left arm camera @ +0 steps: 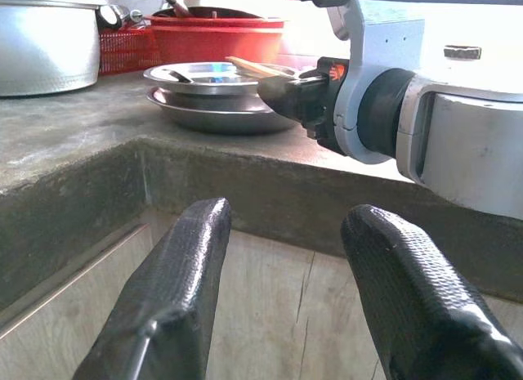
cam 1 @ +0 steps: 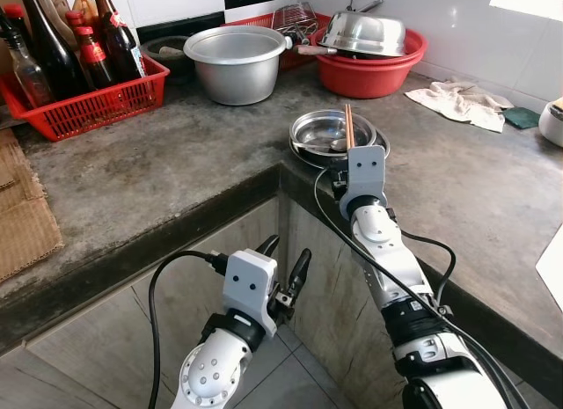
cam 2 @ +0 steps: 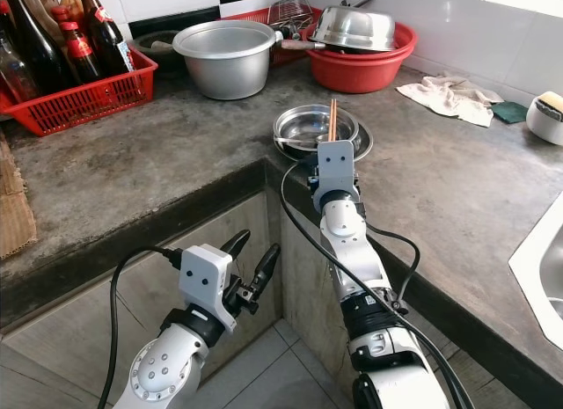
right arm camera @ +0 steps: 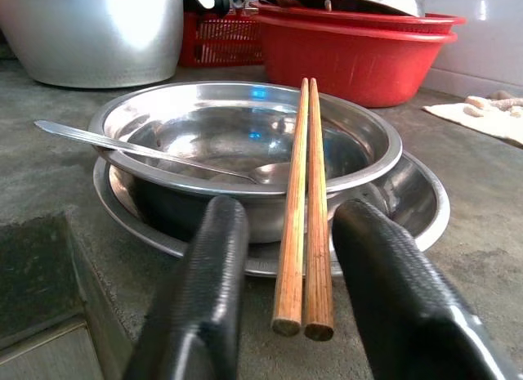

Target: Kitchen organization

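Nearest us, our left gripper hangs low in front of the cabinet face below the surface, its two black fingers spread wide with nothing between them.

Our right gripper reaches up to the corner of the surface. Its fingers are spread on either side of the near ends of a pair of wooden chopsticks; we see a gap on each side, so they are not pinching the sticks. The chopsticks lie side by side across the rim of a steel bowl, their near ends jutting out over the edge. A metal spoon rests inside the bowl, which sits on a steel plate at the corner.

Farther back stand an aluminium pot, a red basin holding a steel lid, and a red basket of bottles. A crumpled cloth lies to the right.
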